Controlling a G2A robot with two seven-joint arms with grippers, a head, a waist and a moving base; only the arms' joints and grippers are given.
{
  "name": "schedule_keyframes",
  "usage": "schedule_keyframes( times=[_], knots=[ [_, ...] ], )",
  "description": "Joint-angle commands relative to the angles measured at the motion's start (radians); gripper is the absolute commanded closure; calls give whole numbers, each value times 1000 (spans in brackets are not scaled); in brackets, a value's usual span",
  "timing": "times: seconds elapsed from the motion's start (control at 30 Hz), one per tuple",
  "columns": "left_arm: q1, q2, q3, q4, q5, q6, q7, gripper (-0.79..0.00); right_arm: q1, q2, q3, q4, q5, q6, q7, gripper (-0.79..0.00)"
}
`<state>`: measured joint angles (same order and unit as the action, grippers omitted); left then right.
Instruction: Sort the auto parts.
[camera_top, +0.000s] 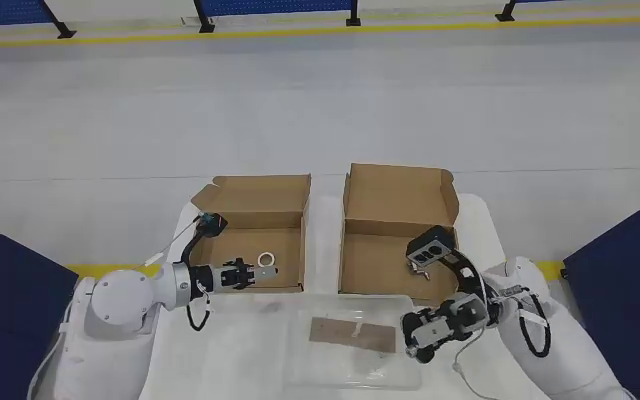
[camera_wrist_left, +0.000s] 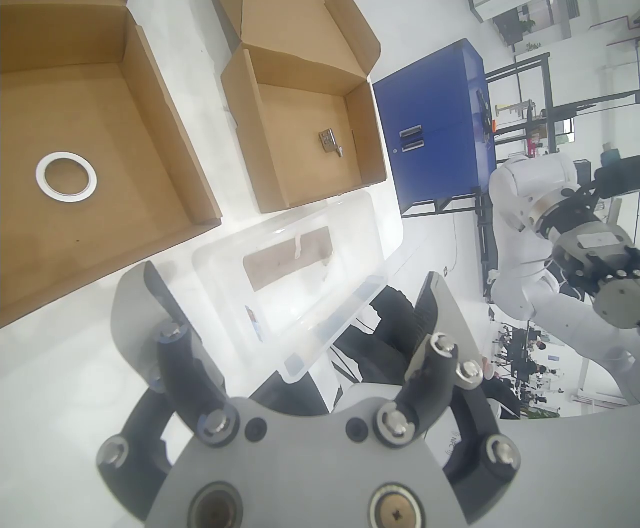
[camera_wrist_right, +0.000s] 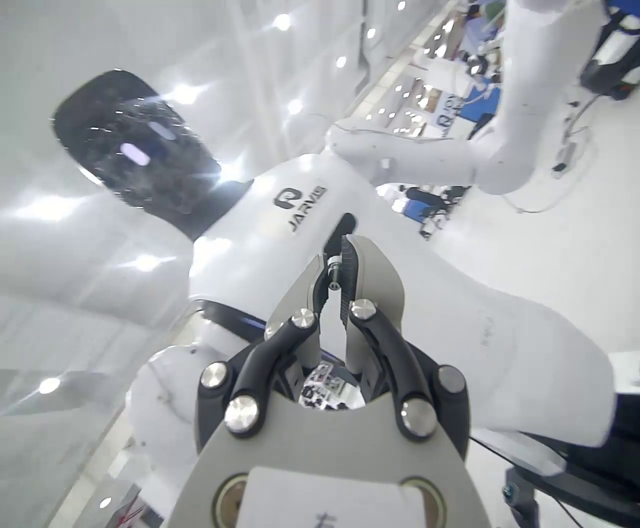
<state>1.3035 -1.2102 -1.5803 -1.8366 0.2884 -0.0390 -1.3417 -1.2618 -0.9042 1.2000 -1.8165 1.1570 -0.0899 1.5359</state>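
Observation:
My right gripper (camera_wrist_right: 334, 275) is shut on a small metal screw-like part (camera_wrist_right: 333, 271) and points up toward the robot's torso. In the top view it sits at the right end of the clear plastic bin (camera_top: 350, 345), as right gripper (camera_top: 415, 342). My left gripper (camera_wrist_left: 290, 287) is open and empty, held above the front of the left cardboard box (camera_wrist_left: 150, 125). From above, this left gripper (camera_top: 240, 273) is at the left box's front wall. A white ring (camera_wrist_left: 66, 176) lies in the left box. A small metal part (camera_wrist_left: 328, 141) lies in the right box (camera_wrist_left: 365, 150).
A brown cardboard piece (camera_top: 348, 333) lies inside the clear bin. Both boxes (camera_top: 255, 195) (camera_top: 395, 190) stand side by side with flaps raised at the back. A blue cabinet (camera_wrist_left: 435, 120) stands beyond the table's right side.

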Motion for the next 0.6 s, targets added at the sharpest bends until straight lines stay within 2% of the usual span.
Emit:
schedule_keyframes(
  times=[0.0,0.23,0.57],
  knots=[
    [0,0,0,0,0,0,0,-785,23,-1,-22,2,55,29,0,0],
    [0,0,0,0,0,0,0,-785,75,-8,-83,6,179,88,0,0],
    [0,0,0,0,0,0,0,-785,65,-11,-92,-10,208,101,-12,0]
  ],
)
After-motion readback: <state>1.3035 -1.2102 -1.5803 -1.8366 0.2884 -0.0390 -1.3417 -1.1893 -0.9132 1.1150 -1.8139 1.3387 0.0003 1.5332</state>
